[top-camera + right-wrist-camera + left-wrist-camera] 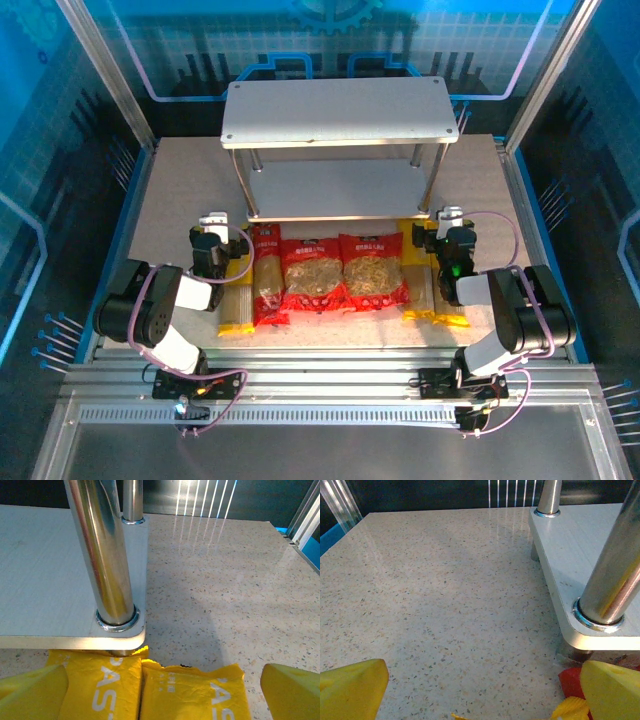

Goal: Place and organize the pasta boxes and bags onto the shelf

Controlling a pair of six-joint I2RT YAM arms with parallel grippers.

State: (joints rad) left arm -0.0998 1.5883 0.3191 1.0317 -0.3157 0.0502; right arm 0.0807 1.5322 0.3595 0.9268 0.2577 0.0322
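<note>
Six packs lie side by side on the table in front of the shelf (340,110). From the left they are a yellow pasta box (235,300), a red pasta box (268,285), two wide red bags (312,272) (372,270), and two yellow pasta boxes (417,280) (447,300). My left gripper (218,226) (484,675) is open over bare table beside the shelf's left front leg (615,580). My right gripper (450,220) (164,677) is open above the top ends of the two yellow boxes (100,690) (195,695), near the right front leg (105,555). Neither holds anything.
The lower shelf board (585,555) (50,580) sits just above the table, and the nearer yellow box's end tucks under its corner. Both shelf boards are bare. Metal frame posts (110,70) and blue walls ring the speckled table (180,180).
</note>
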